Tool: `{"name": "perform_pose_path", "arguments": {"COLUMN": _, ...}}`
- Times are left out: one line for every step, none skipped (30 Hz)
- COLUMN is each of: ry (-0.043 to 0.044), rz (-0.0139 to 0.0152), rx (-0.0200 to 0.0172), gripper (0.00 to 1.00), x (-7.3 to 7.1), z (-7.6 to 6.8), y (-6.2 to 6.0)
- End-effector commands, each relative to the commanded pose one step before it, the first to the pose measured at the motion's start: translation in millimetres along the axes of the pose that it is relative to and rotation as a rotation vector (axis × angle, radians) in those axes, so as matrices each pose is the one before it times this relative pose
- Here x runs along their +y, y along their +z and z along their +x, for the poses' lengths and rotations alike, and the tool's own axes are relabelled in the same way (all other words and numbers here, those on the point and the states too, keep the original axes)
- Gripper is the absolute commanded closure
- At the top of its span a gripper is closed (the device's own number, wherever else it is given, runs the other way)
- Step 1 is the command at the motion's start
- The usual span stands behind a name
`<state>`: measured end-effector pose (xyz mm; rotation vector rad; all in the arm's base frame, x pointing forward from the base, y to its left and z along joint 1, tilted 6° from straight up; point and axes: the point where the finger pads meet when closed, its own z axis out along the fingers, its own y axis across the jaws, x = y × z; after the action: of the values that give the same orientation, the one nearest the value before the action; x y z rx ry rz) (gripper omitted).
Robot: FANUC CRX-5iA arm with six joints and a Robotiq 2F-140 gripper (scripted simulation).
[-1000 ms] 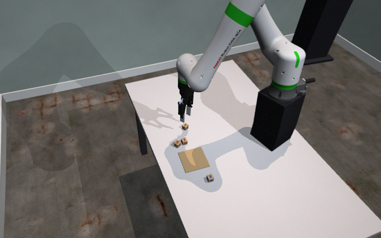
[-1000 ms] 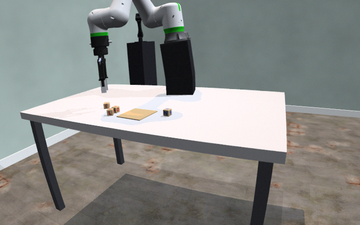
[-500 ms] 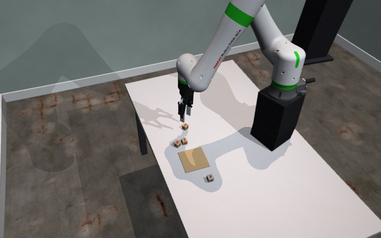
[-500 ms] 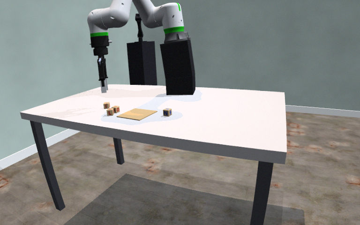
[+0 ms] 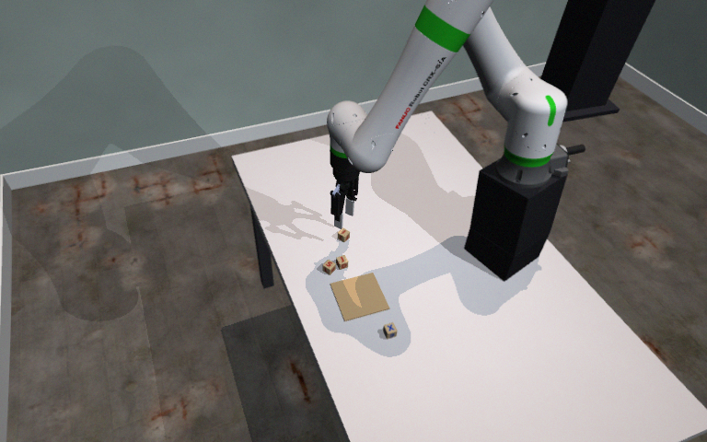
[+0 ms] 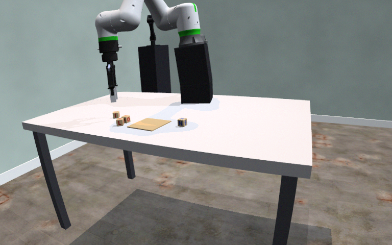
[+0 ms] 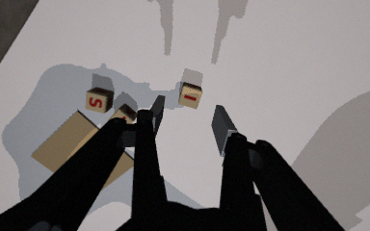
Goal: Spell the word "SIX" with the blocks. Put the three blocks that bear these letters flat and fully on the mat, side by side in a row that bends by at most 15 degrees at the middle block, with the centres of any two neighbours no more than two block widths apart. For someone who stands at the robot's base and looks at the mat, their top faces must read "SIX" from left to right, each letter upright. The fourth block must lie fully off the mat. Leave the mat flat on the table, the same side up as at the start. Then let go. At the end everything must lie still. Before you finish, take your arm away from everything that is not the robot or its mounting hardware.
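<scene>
On the white table (image 5: 445,350) (image 6: 222,130) (image 7: 288,63), the parted, empty gripper (image 5: 343,218) (image 6: 113,100) (image 7: 189,111) is hovering near the I block (image 5: 342,235) (image 6: 116,114) (image 7: 190,96), probably light, rigid, best pinched by opposite sides.

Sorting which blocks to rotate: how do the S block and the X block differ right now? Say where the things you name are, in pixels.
The S block (image 5: 329,267) (image 7: 98,101) has a red top letter; the X block (image 5: 389,330) has a blue one. The S block sits close beside another block, while the X block stands alone across the mat (image 5: 359,296) (image 6: 149,124) (image 7: 66,140). Both are off the mat.
</scene>
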<state>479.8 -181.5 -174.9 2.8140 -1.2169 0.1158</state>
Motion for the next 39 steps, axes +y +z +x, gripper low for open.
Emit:
{"name": "perform_pose_path", "arguments": {"ry": -0.00042, "rz": 0.00015, "rx": 0.0003, "gripper": 0.6, "x": -0.06, "z": 0.23, "y": 1.03}}
{"name": "perform_pose_path", "arguments": {"ry": 0.0, "rz": 0.0, "rx": 0.0, "gripper": 0.6, "x": 0.02, "z": 0.02, "y": 1.13}}
{"name": "perform_pose_path", "arguments": {"ry": 0.0, "rz": 0.0, "rx": -0.00001, "gripper": 0.6, "x": 0.02, "z": 0.02, "y": 1.2}}
{"name": "perform_pose_path", "arguments": {"ry": 0.0, "rz": 0.0, "rx": 0.00001, "gripper": 0.6, "x": 0.02, "z": 0.03, "y": 1.26}}
{"name": "perform_pose_path", "arguments": {"ry": 0.0, "rz": 0.0, "rx": 0.0, "gripper": 0.6, "x": 0.02, "z": 0.03, "y": 1.33}}
{"name": "perform_pose_path", "arguments": {"ry": 0.0, "rz": 0.0, "rx": 0.0, "gripper": 0.6, "x": 0.02, "z": 0.03, "y": 1.39}}
{"name": "perform_pose_path", "arguments": {"ry": 0.0, "rz": 0.0, "rx": 0.0, "gripper": 0.6, "x": 0.02, "z": 0.03, "y": 1.44}}
{"name": "perform_pose_path", "arguments": {"ry": 0.0, "rz": 0.0, "rx": 0.0, "gripper": 0.6, "x": 0.02, "z": 0.04, "y": 1.48}}
{"name": "perform_pose_path", "arguments": {"ry": 0.0, "rz": 0.0, "rx": 0.0, "gripper": 0.6, "x": 0.02, "z": 0.03, "y": 1.53}}
{"name": "perform_pose_path", "arguments": {"ry": 0.0, "rz": 0.0, "rx": 0.0, "gripper": 0.6, "x": 0.02, "z": 0.03, "y": 1.56}}
{"name": "perform_pose_path", "arguments": {"ry": 0.0, "rz": 0.0, "rx": 0.0, "gripper": 0.6, "x": 0.02, "z": 0.04, "y": 1.58}}
{"name": "perform_pose_path", "arguments": {"ry": 0.0, "rz": 0.0, "rx": 0.0, "gripper": 0.6, "x": 0.03, "z": 0.03, "y": 1.61}}
{"name": "perform_pose_path", "arguments": {"ry": 0.0, "rz": 0.0, "rx": 0.0, "gripper": 0.6, "x": 0.03, "z": 0.04, "y": 1.62}}
{"name": "perform_pose_path", "arguments": {"ry": 0.0, "rz": 0.0, "rx": 0.0, "gripper": 0.6, "x": 0.02, "z": 0.04, "y": 1.62}}
{"name": "perform_pose_path", "arguments": {"ry": 0.0, "rz": 0.0, "rx": 0.0, "gripper": 0.6, "x": 0.03, "z": 0.03, "y": 1.62}}
{"name": "perform_pose_path", "arguments": {"ry": 0.0, "rz": 0.0, "rx": 0.0, "gripper": 0.6, "x": 0.03, "z": 0.04, "y": 1.61}}
{"name": "perform_pose_path", "arguments": {"ry": 0.0, "rz": 0.0, "rx": 0.0, "gripper": 0.6, "x": 0.0, "z": 0.0, "y": 0.0}}
{"name": "perform_pose_path", "arguments": {"ry": 0.0, "rz": 0.0, "rx": 0.0, "gripper": 0.6, "x": 0.0, "z": 0.0, "y": 0.0}}
{"name": "perform_pose_path", "arguments": {"ry": 0.0, "rz": 0.0, "rx": 0.0, "gripper": 0.6, "x": 0.02, "z": 0.04, "y": 1.6}}
{"name": "perform_pose_path", "arguments": {"ry": 0.0, "rz": 0.0, "rx": 0.0, "gripper": 0.6, "x": 0.03, "z": 0.03, "y": 1.58}}
{"name": "perform_pose_path", "arguments": {"ry": 0.0, "rz": 0.0, "rx": 0.0, "gripper": 0.6, "x": 0.02, "z": 0.04, "y": 1.54}}
{"name": "perform_pose_path", "arguments": {"ry": 0.0, "rz": 0.0, "rx": 0.0, "gripper": 0.6, "x": 0.02, "z": 0.04, "y": 1.51}}
{"name": "perform_pose_path", "arguments": {"ry": 0.0, "rz": 0.0, "rx": 0.0, "gripper": 0.6, "x": 0.02, "z": 0.03, "y": 1.47}}
{"name": "perform_pose_path", "arguments": {"ry": 0.0, "rz": 0.0, "rx": 0.0, "gripper": 0.6, "x": 0.02, "z": 0.03, "y": 1.42}}
{"name": "perform_pose_path", "arguments": {"ry": 0.0, "rz": 0.0, "rx": 0.0, "gripper": 0.6, "x": 0.02, "z": 0.03, "y": 1.36}}
{"name": "perform_pose_path", "arguments": {"ry": 0.0, "rz": 0.0, "rx": 0.0, "gripper": 0.6, "x": 0.02, "z": 0.03, "y": 1.3}}
{"name": "perform_pose_path", "arguments": {"ry": 0.0, "rz": 0.00001, "rx": -0.00001, "gripper": 0.6, "x": 0.02, "z": 0.02, "y": 1.24}}
{"name": "perform_pose_path", "arguments": {"ry": 0.0, "rz": 0.0, "rx": 0.0, "gripper": 0.6, "x": 0.02, "z": 0.03, "y": 1.17}}
{"name": "perform_pose_path", "arguments": {"ry": 0.0, "rz": 0.0, "rx": 0.0, "gripper": 0.6, "x": 0.02, "z": 0.03, "y": 1.1}}
{"name": "perform_pose_path", "arguments": {"ry": 0.0, "rz": 0.0, "rx": 0.0, "gripper": 0.6, "x": 0.02, "z": 0.02, "y": 1.02}}
{"name": "perform_pose_path", "arguments": {"ry": 0.0, "rz": 0.0, "rx": 0.0, "gripper": 0.6, "x": 0.02, "z": 0.02, "y": 0.94}}
{"name": "perform_pose_path", "arguments": {"ry": 0.0, "rz": 0.0, "rx": 0.0, "gripper": 0.6, "x": 0.01, "z": 0.02, "y": 0.86}}
{"name": "perform_pose_path", "arguments": {"ry": 0.0, "rz": 0.0, "rx": 0.0, "gripper": 0.6, "x": 0.01, "z": 0.02, "y": 0.78}}
{"name": "perform_pose_path", "arguments": {"ry": 0.0, "rz": 0.0, "rx": 0.0, "gripper": 0.6, "x": 0.0, "z": 0.0, "y": 0.0}}
{"name": "perform_pose_path", "arguments": {"ry": 0.0, "rz": 0.0, "rx": 0.0, "gripper": 0.6, "x": 0.0, "z": 0.0, "y": 0.0}}
{"name": "perform_pose_path", "arguments": {"ry": 0.0, "rz": 0.0, "rx": 0.0, "gripper": 0.6, "x": 0.01, "z": 0.02, "y": 0.7}}
{"name": "perform_pose_path", "arguments": {"ry": 0.0, "rz": 0.0, "rx": 0.0, "gripper": 0.6, "x": 0.01, "z": 0.01, "y": 0.61}}
{"name": "perform_pose_path", "arguments": {"ry": 0.0, "rz": 0.0, "rx": 0.0, "gripper": 0.6, "x": 0.01, "z": 0.01, "y": 0.53}}
{"name": "perform_pose_path", "arguments": {"ry": 0.0, "rz": 0.0, "rx": 0.0, "gripper": 0.6, "x": 0.01, "z": 0.01, "y": 0.46}}
